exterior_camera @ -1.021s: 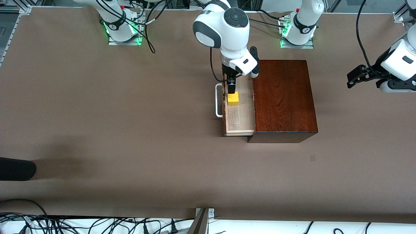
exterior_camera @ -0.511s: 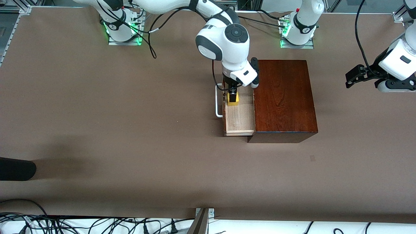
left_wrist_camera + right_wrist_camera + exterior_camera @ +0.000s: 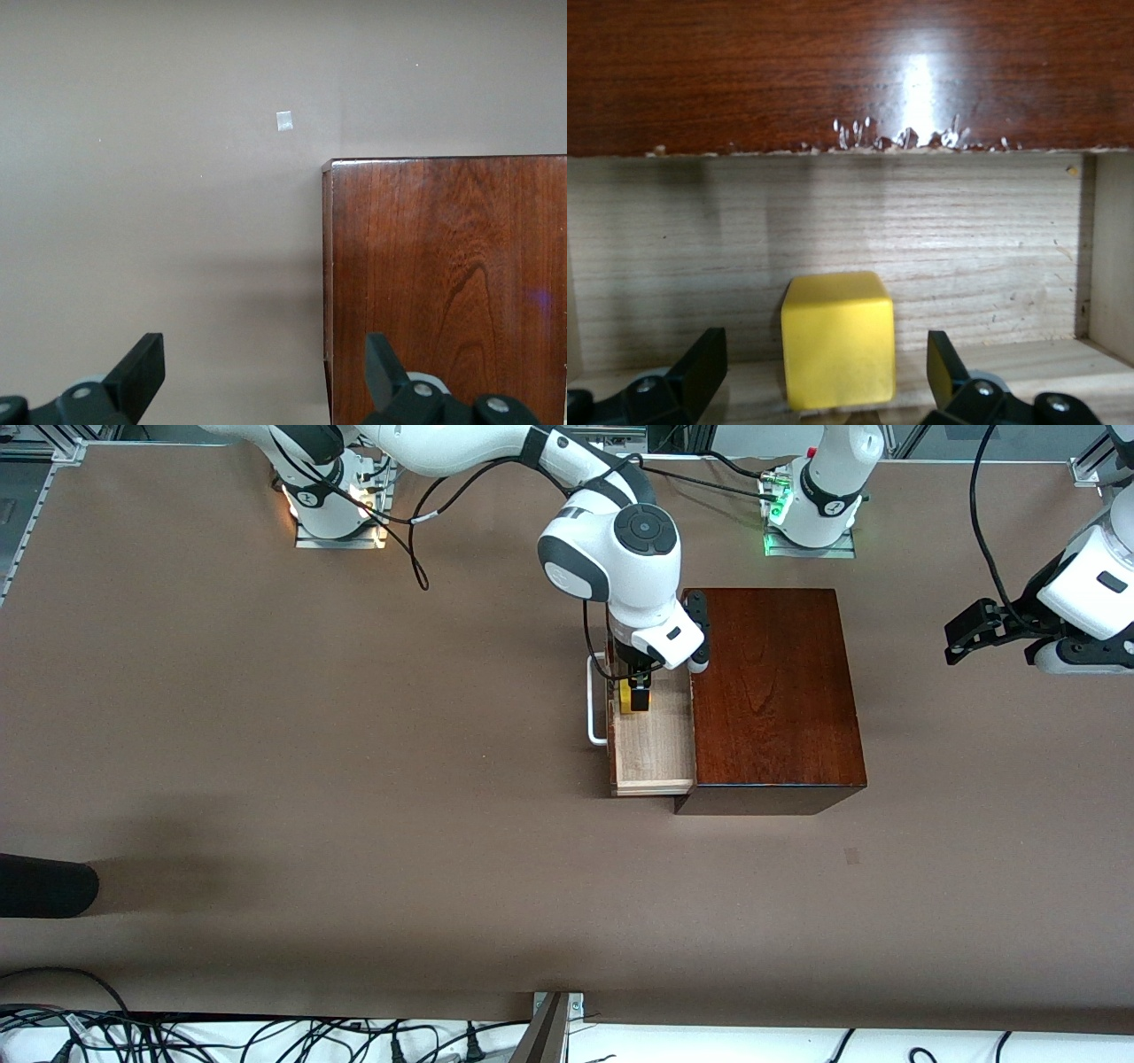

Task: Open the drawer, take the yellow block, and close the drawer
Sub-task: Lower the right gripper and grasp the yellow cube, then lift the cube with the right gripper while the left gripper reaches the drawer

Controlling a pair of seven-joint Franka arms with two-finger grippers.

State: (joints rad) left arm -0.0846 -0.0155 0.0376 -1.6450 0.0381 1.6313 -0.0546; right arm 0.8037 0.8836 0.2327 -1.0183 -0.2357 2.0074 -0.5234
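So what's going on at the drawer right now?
The drawer is pulled out of the wooden box, and the yellow block sits on its floor. The right gripper is down inside the drawer, open, with a finger on either side of the block and not yet closed on it. The left gripper waits open in the air, off the left arm's end of the box. The block is not out yet.

Right gripper [image 3: 824,390] down inside pale wood drawer tray [image 3: 656,753], fingers spread; small yellow cube [image 3: 837,339] sits between them with side gaps; glossy mahogany box [image 3: 850,71] edge overhangs ahead.
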